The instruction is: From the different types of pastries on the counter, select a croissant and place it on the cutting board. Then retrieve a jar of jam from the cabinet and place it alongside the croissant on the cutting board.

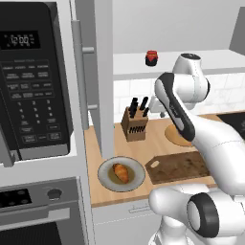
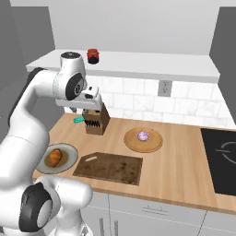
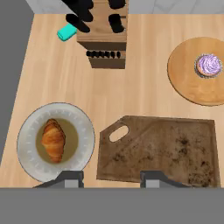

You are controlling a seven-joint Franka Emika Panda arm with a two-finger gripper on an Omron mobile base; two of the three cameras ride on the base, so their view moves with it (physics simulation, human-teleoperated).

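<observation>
You had nothing done yet: the croissant [image 3: 53, 140] lay on its grey plate [image 3: 83, 153] just left of the bare cutting board [image 3: 166, 148], and the jar of jam [image 2: 93, 56] stood on the cabinet shelf [image 2: 152, 67]. Your gripper [image 3: 111, 178] hung high above the desk [image 3: 144, 92], wide open and empty. You had open room around the plate, with the knife block [image 3: 105, 39] well behind it.

- The croissant [image 3: 53, 140], golden-orange and ridged, lay on a grey plate [image 3: 83, 127] at the left end of the counter [image 3: 144, 96].
- The cutting board [image 3: 166, 151], dark brown and mottled, lay flat just beside that plate, its handle hole toward the plate.
- The jar of jam [image 2: 93, 56], dark with a red lid, stood upright on the cabinet shelf [image 2: 138, 67].
- The pink-purple frosted pastry [image 3: 208, 64] sat on a round wooden plate [image 3: 188, 83].
</observation>
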